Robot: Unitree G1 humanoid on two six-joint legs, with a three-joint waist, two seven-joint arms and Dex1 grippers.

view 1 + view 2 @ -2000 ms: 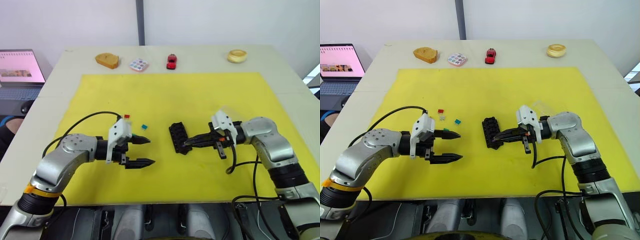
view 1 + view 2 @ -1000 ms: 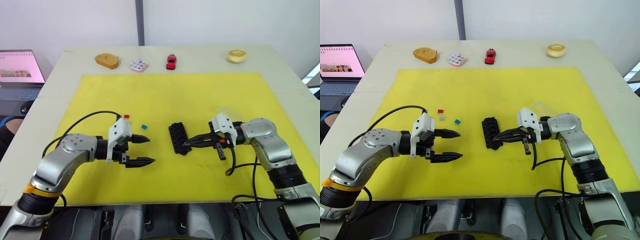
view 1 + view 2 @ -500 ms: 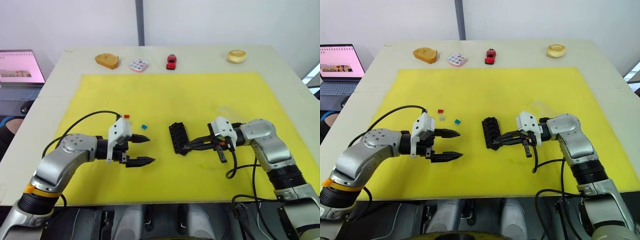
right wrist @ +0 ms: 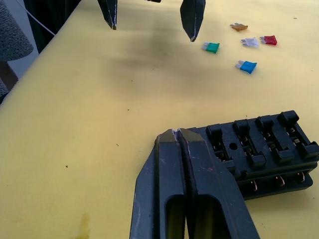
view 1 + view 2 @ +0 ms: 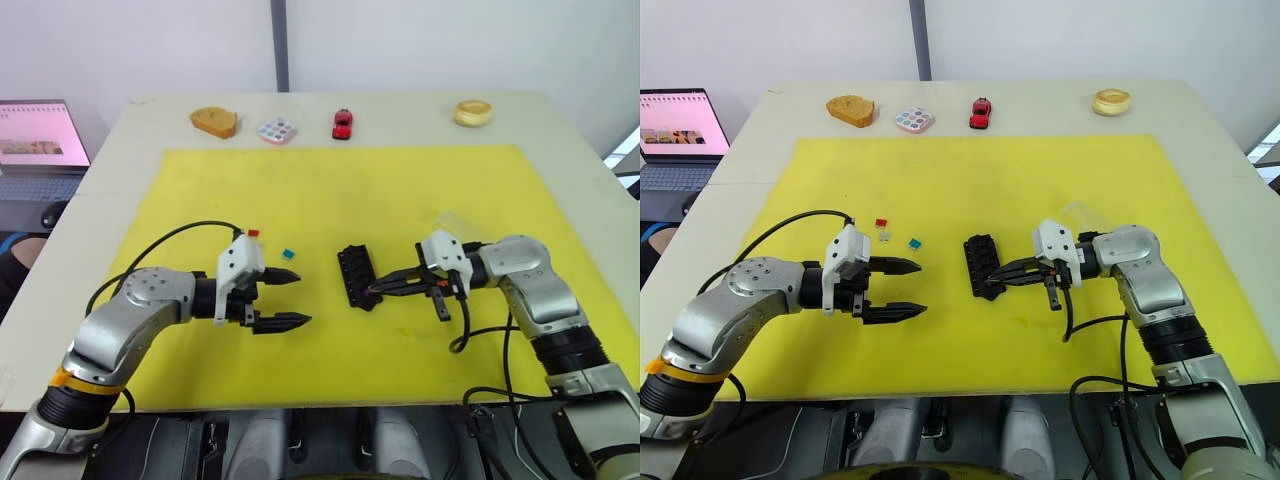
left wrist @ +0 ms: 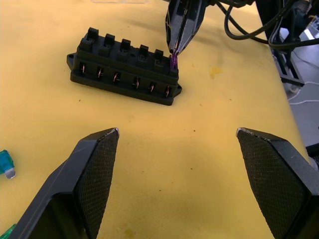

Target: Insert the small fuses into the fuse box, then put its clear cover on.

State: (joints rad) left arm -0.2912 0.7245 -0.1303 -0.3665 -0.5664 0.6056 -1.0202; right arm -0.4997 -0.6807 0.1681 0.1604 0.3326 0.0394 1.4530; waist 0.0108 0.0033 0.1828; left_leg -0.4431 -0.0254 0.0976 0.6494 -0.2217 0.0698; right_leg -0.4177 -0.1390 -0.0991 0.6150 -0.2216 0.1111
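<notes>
Toy car [image 5: 981, 111], dotted tray [image 5: 914, 120] far behind fuse box [image 5: 981, 265].

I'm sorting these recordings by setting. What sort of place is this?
Probably an indoor lab or test bench: a yellow mat covers a beige table against a plain white wall, with an open laptop alongside and small props like a red toy car.

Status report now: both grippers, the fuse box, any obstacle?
Right gripper shut on purple fuse, at end slot of fuse box. Left gripper open, idle. Nothing in the way.
</notes>
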